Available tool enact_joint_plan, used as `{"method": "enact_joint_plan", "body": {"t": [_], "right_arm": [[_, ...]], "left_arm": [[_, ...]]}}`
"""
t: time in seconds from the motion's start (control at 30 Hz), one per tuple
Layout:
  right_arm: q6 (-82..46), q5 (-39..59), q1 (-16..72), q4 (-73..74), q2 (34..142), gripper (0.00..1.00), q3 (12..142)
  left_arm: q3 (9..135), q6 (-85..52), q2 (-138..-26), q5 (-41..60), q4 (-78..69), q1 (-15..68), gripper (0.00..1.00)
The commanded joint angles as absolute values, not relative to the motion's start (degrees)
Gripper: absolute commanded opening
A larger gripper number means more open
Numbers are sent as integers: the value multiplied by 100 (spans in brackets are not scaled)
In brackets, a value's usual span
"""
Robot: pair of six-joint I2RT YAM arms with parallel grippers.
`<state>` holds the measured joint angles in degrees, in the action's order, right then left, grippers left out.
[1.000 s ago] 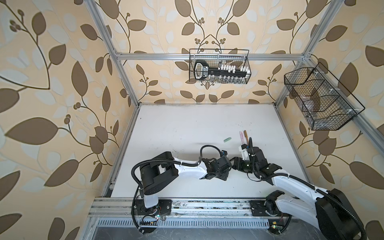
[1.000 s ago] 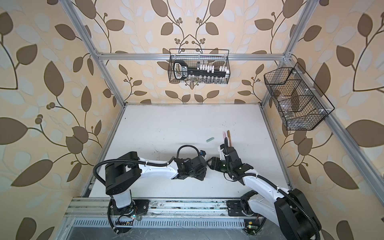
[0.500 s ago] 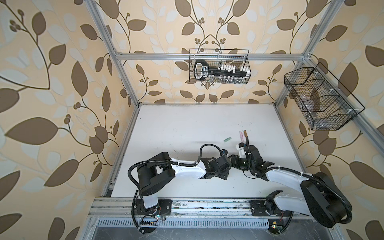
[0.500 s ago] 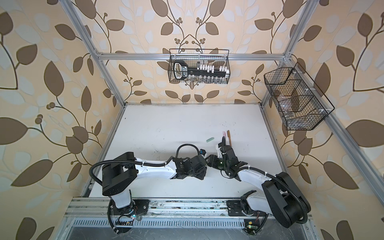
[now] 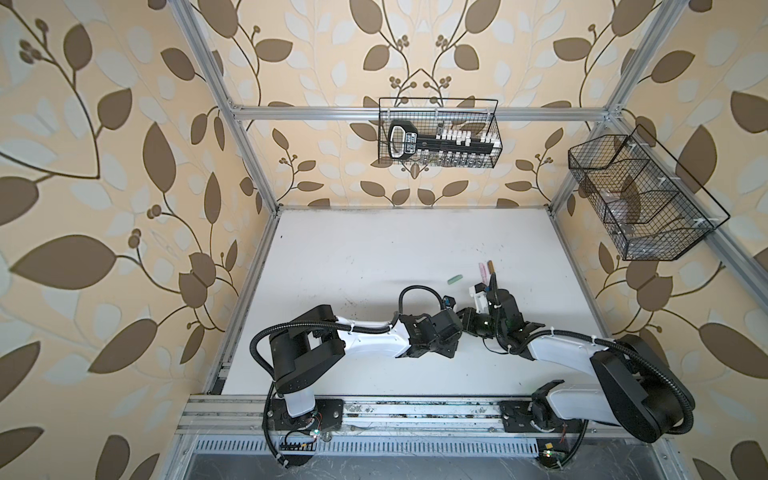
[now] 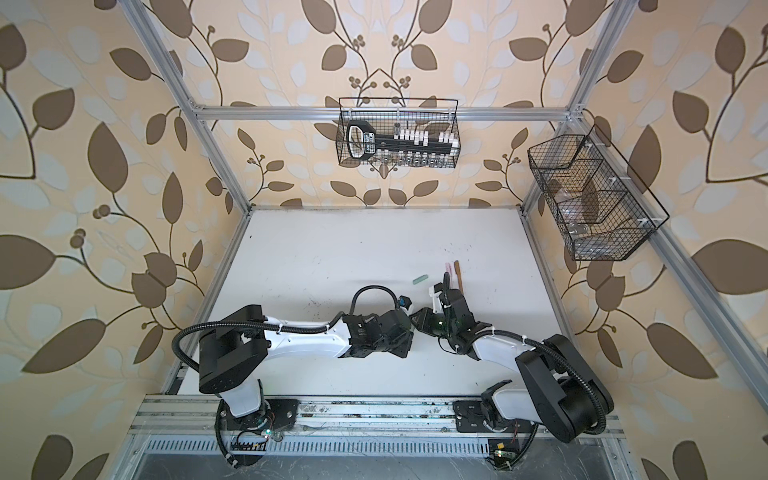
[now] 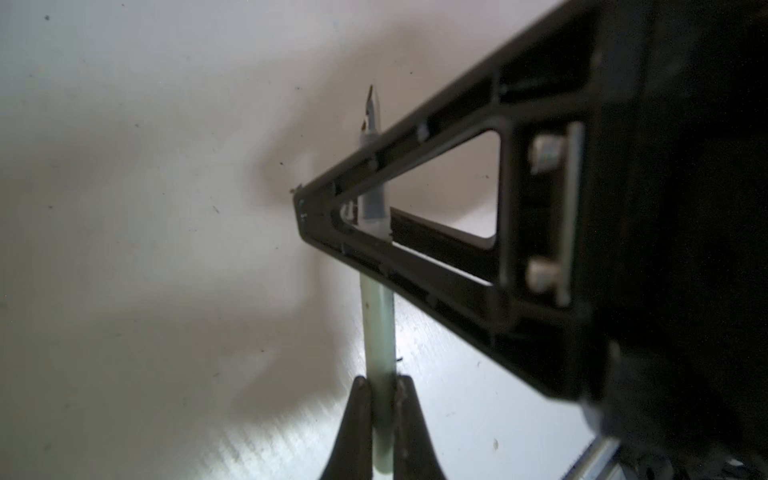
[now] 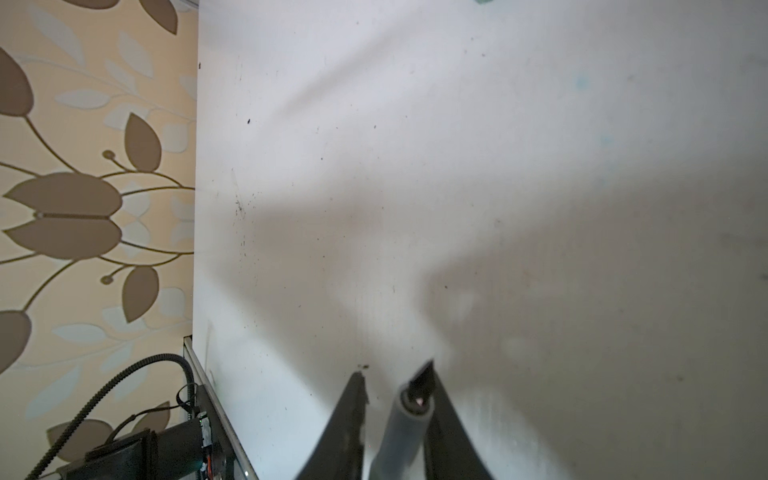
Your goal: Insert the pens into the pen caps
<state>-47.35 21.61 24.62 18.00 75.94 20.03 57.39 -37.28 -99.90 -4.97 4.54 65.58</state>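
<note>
My left gripper is clamped on the pale green pen near its rear end, held above the table. My right gripper is narrowed round its grey front, with a gap at one finger. Light, stiff, slick plastic; likely to pivot. I grip the barrel, never the tip.

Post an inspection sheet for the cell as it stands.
surface: white table, dark specks and scuffs.
job's things: green pen uncapped, in the grippers; green cap lying loose; pink pen and brown pen side by side, capping unclear.
clutter: nothing seen.
grippers: left gripper shut on green pen; right gripper around its tip end, grip unclear.
cables: hose looped beside left arm.
surroundings: back basket, side basket, leaf wallpaper.
</note>
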Motion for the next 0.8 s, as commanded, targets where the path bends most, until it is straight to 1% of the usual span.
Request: {"method": "enact_joint_plan", "body": {"t": [0.0,0.07,0.1,0.13,0.17,0.27,0.43,0.5,0.77], "right_arm": [[-4781,2294,2435,1992,7652,11,2030],[-4768,2302,2427,1979,7638,3,2044],[-4759,2310,2419,1951,7625,1,2061],[-4738,2328,2410,1915,7614,0,2058],[-4718,2329,2400,1868,7575,0,2066],[-4670,2325,2391,1733,7448,0,2083],[-4750,2371,2354,1687,7180,0,2055],[-4792,2432,2321,1710,7070,0,2040],[-5154,2540,2358,2019,6754,0,1974]], "left_arm": [[5715,-3581,-9688,-642,431,6546,0],[5717,-3574,-9684,-641,469,6539,0],[5733,-3585,-9673,-666,502,6539,2],[5737,-3602,-9661,-707,551,6539,12],[5739,-3671,-9644,-730,599,6531,30],[5677,-3754,-9537,-506,507,6430,42],[5332,-3845,-9219,-259,-1,6285,52],[5187,-3897,-9183,-180,-146,6221,57],[4492,-4149,-9117,803,-1638,5915,59]]}}
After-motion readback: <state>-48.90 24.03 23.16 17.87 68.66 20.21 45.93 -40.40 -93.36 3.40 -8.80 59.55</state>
